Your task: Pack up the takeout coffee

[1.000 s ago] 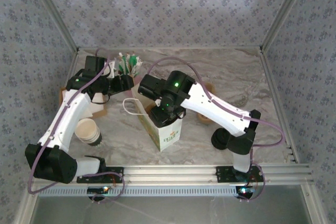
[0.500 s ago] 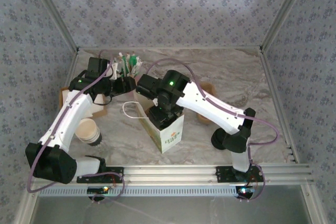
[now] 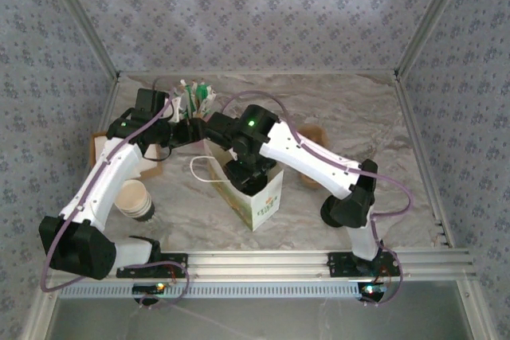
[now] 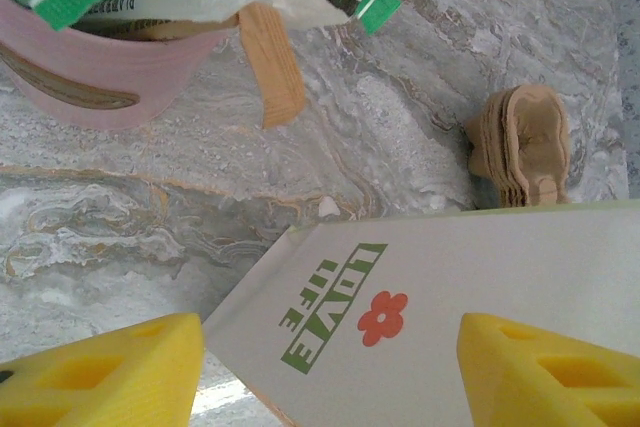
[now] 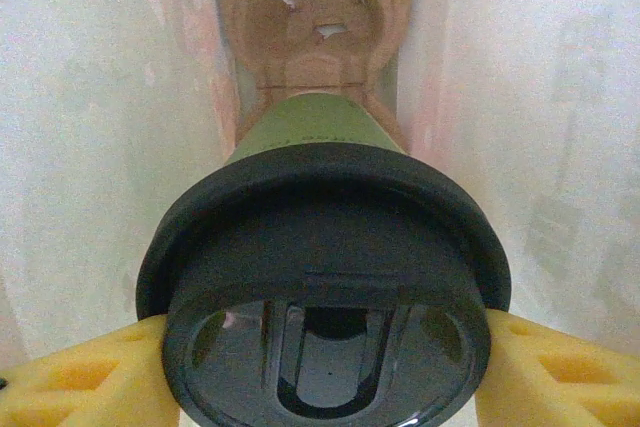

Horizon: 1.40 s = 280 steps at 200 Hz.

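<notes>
Gripping the takeout coffee (image 5: 310, 127) by its black lid (image 5: 330, 247) in the right gripper (image 5: 325, 377), between the walls of the white bag (image 5: 80, 147) on either side, short of brown cardboard (image 5: 300, 37) beyond; holding the left gripper (image 4: 330, 367) spread and empty just before the bag's printed side, a pink tub (image 4: 110, 87) farther ahead.

I have the white bag (image 3: 261, 206) standing on the marble table (image 3: 358, 117). Behind it to the left sits a pink tub (image 4: 110, 77) of sachets, behind it to the right a brown cardboard stack (image 4: 520, 147), and well to its left lidless paper cups (image 3: 135, 201).
</notes>
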Each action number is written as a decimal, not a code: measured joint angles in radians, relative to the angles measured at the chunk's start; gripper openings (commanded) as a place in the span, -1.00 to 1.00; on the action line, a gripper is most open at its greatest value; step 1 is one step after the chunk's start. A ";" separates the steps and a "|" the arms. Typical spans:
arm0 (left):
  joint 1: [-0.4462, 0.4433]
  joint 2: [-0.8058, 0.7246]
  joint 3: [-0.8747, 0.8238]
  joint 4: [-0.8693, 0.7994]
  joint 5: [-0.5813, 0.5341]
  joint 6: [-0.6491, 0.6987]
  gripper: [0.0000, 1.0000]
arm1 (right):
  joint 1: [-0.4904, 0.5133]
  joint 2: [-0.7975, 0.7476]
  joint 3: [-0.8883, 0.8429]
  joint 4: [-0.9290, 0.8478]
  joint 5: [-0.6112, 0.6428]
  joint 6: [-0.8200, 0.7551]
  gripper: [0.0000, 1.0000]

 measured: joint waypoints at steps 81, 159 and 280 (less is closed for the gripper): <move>-0.004 -0.019 -0.011 -0.001 -0.008 -0.004 0.39 | 0.011 -0.071 -0.116 0.000 -0.012 0.000 0.35; 0.002 -0.174 -0.076 -0.022 -0.071 -0.043 0.43 | 0.006 -0.074 -0.141 0.000 -0.019 -0.020 0.35; 0.106 -0.545 -0.309 -0.186 0.025 -0.110 0.55 | 0.006 -0.064 -0.140 0.000 -0.026 -0.030 0.35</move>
